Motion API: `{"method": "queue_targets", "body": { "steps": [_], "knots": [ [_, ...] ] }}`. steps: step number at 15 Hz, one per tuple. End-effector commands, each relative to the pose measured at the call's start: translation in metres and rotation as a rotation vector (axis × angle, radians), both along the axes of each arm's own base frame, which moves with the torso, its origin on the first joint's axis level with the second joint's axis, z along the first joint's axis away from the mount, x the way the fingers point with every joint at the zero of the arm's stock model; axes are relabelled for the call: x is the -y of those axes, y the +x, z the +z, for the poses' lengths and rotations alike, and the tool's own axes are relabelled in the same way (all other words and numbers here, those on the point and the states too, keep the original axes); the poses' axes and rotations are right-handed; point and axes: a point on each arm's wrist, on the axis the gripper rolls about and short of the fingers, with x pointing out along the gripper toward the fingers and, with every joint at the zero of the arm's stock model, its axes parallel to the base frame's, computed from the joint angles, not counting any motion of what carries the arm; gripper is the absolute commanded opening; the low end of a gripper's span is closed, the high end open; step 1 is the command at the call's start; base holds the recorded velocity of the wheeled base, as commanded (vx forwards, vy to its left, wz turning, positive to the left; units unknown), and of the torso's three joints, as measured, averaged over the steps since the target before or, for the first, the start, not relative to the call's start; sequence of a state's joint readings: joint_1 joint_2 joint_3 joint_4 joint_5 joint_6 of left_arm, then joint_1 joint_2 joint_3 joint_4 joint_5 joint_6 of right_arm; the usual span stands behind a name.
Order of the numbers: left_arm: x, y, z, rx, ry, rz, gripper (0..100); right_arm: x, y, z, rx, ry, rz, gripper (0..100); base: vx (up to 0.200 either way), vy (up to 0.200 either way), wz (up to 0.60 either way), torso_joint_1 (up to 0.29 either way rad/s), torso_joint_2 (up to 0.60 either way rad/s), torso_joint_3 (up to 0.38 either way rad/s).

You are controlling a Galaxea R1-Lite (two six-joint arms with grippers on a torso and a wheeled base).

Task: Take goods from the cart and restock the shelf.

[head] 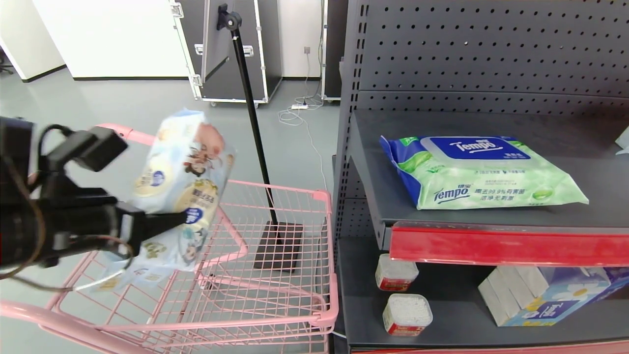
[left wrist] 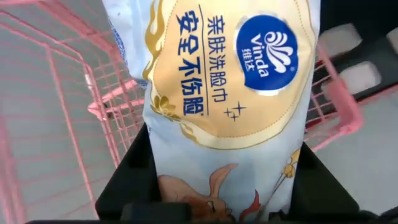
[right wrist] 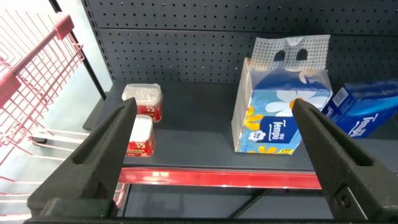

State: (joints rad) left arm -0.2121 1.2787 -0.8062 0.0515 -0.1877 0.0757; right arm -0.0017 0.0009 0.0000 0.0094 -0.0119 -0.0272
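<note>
Above the cart [head: 295, 189], the left hand [head: 172, 216] is clamped on the pack [head: 182, 182], a finger pressed to each broad side. That grip keeps the soft bag lifted clear of the wire basket, I judge, for carrying across to the shelf [head: 565, 132]. The upper board holds the wipes [head: 481, 172] lying flat, with bare room beside them, a likely spot for the pack. Facing the lower board, the right hand [right wrist: 214, 104] has its fingers wide apart with nothing between them, pointed towards the jars [right wrist: 143, 118] and a tissue box [right wrist: 280, 118], probably parked out of the way.

Green wipes pack [head: 481, 172] flat on grey shelf [head: 565, 123] upper board
</note>
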Motion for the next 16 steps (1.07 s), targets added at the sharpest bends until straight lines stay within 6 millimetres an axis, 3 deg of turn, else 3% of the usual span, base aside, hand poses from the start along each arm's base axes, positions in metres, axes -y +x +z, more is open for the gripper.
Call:
{"method": "queue_targets", "body": {
  "steps": [1, 2, 5, 8, 16],
  "knots": [
    [-0.035, -0.157, 0.018, 0.287, -0.115, 0.063, 0, 0.000, 0.000, 0.000, -0.001, 0.000, 0.000, 100, 0.000, 0.000, 0.00, 0.000, 0.00, 0.000],
    [-0.040, -0.184, 0.005, 0.335, -0.124, 0.064, 0, 0.000, 0.000, 0.000, -0.001, 0.000, 0.001, 100, 0.000, 0.000, 0.00, 0.000, 0.00, 0.000],
    [-0.048, -0.231, -0.035, 0.477, -0.154, 0.076, 0, 0.000, 0.000, 0.000, -0.001, -0.003, 0.000, 100, 0.000, 0.000, 0.00, 0.000, 0.00, 0.000],
    [-0.050, -0.237, -0.057, 0.496, -0.153, 0.090, 0, 0.000, 0.000, 0.000, -0.001, 0.000, 0.000, 100, 0.000, 0.000, 0.00, 0.000, 0.00, 0.000],
    [-0.051, -0.230, -0.040, 0.543, -0.167, 0.064, 0, 0.000, 0.000, 0.000, -0.001, 0.000, 0.000, 100, 0.000, 0.000, 0.00, 0.144, -0.47, -0.313]
  ]
}}
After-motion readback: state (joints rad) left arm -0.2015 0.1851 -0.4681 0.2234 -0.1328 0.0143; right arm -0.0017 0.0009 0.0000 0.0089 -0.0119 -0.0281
